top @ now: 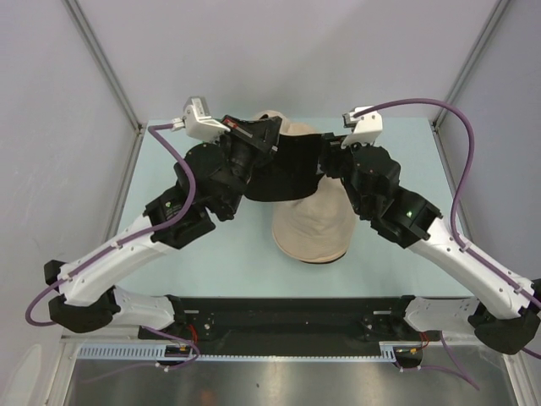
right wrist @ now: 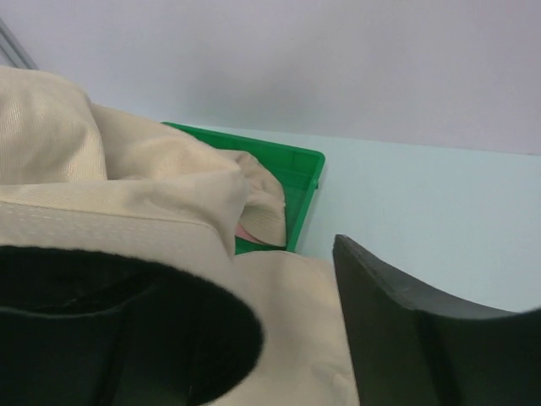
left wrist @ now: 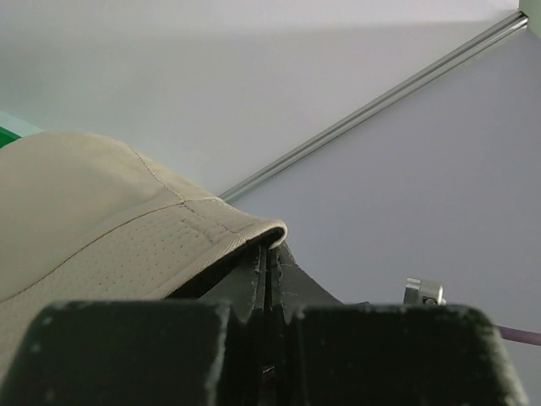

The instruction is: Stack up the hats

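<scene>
Beige lifted hat point(left wrist: 101, 228), black underneath, hangs over the far middle of the table point(top: 211, 254), its brim pinched by my left gripper point(left wrist: 268, 254), fingers pressed together. Right gripper point(right wrist: 296, 296) stands spread with loose fabric between its fingers. Risk: the floppy brim slips from that one pinch, or the right side bites a fold of the second hat point(top: 313, 228) lying nearer.

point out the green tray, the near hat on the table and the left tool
green tray point(right wrist: 305, 188): right wrist view, its right wall
near hat point(top: 313, 230): top view, its beige crown
left tool point(left wrist: 267, 258): left wrist view, shut fingertips gripping the held hat point(left wrist: 127, 245) by its brim
</scene>
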